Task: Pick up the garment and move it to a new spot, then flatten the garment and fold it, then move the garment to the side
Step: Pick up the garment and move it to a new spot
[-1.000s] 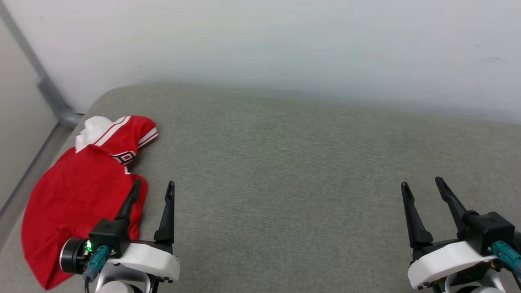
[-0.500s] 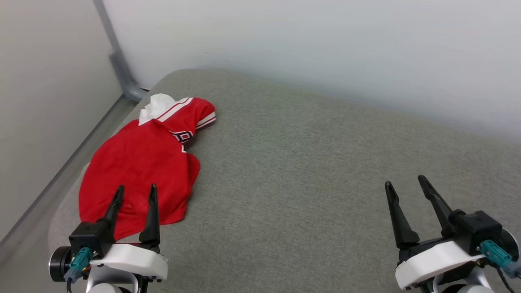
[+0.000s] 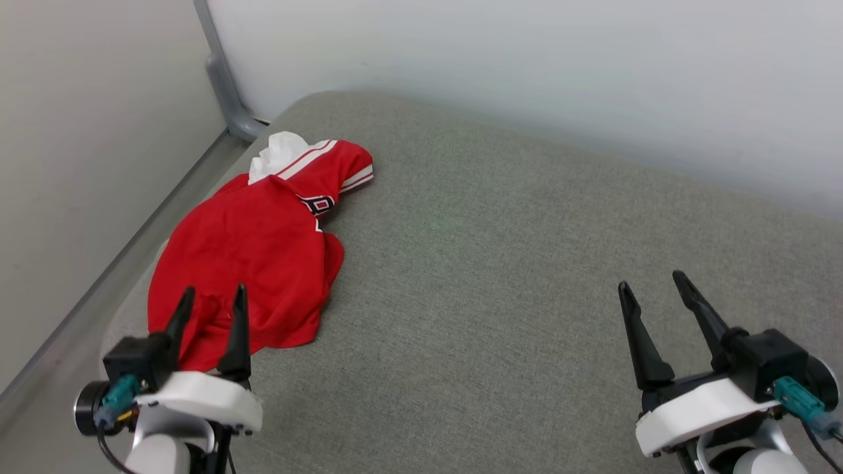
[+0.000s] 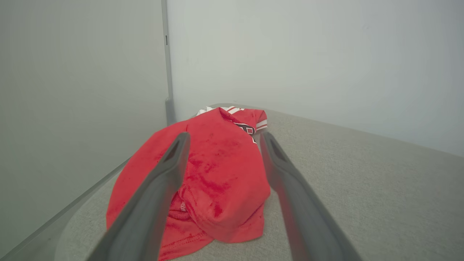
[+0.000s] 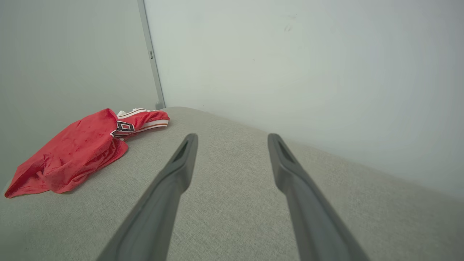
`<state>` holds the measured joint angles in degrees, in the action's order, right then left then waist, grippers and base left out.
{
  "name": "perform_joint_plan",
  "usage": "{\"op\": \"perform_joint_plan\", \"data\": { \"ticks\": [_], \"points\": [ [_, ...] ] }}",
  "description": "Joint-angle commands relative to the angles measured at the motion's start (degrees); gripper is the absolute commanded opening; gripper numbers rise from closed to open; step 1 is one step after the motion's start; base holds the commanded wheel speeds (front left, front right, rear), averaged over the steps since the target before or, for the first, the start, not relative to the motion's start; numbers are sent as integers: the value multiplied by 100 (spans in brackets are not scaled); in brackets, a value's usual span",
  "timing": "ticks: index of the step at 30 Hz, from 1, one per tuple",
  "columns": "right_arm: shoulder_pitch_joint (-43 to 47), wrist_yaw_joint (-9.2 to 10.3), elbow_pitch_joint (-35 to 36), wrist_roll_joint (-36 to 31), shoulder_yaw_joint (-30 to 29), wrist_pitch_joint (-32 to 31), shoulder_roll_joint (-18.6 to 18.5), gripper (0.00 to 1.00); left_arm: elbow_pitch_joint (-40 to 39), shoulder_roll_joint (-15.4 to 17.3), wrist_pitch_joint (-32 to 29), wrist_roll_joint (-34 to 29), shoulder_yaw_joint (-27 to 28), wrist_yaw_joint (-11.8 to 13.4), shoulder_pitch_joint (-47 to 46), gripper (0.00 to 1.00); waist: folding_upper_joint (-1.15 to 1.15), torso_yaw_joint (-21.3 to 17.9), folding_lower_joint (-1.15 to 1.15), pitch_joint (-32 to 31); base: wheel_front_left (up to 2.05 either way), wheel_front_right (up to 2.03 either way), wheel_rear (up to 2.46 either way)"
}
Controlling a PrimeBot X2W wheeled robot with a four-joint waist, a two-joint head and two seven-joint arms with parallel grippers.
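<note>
The garment (image 3: 257,250) is a red jersey with white, striped trim, lying crumpled in the far left corner of the grey padded surface (image 3: 500,263). My left gripper (image 3: 211,297) hovers open well above its near hem, with nothing between the fingers. In the left wrist view the garment (image 4: 217,170) lies straight ahead between my two fingers (image 4: 170,163). My right gripper (image 3: 649,283) stands open over bare surface far to the right. The right wrist view has the garment (image 5: 79,148) at the left.
Pale walls close in behind and to the left, meeting at a grey corner post (image 3: 224,85). A grey ledge (image 3: 99,289) runs along the surface's left edge. The grey surface stretches wide to the right of the garment.
The head camera has turned left, shifting the whole view right. My left gripper now sits over the garment's near hem instead of beside its right edge. Both grippers stay open.
</note>
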<state>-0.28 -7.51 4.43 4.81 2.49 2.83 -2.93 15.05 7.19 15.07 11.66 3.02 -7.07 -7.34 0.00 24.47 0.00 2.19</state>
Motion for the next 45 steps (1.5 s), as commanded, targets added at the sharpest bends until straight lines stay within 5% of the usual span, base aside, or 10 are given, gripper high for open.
{"op": "perform_joint_plan", "data": {
  "ticks": [1, 6, 23, 32, 35, 45],
  "points": [
    [-141, 4, 52, -46, 13, -31, 7, 100, 110, 68, -35, 78, -10, -22, -209, 100, 0, -29, 0, 114, 0, 0, 0],
    [-321, 4, 172, -228, 24, -180, 6, 100, 532, 300, -542, 476, -18, -33, -934, 100, 0, -175, 0, 458, 0, 0, 0],
    [-1042, 4, 505, -530, 138, -490, -82, 100, 2721, 1710, -3711, 2235, -648, -40, -3125, 100, 0, -988, 0, 1836, 0, 0, 0],
    [-1193, 4, 461, -470, 144, -509, -124, 100, 3798, 1777, -5348, 2591, -1176, -39, -3223, 100, 0, -1177, 0, 2111, 0, 0, 0],
    [-1215, 3, 450, -448, 131, -516, -126, 100, 3907, 1710, -5266, 2636, -1229, -39, -3242, 5, 0, -1208, 0, 2117, 0, 0, 0],
    [-1070, 3, 312, -353, 11, -417, -69, 100, 3801, 1797, -3346, 2301, -1209, 69, -3559, 0, 0, -1107, 0, 1649, 0, 0, 0]
  ]
}}
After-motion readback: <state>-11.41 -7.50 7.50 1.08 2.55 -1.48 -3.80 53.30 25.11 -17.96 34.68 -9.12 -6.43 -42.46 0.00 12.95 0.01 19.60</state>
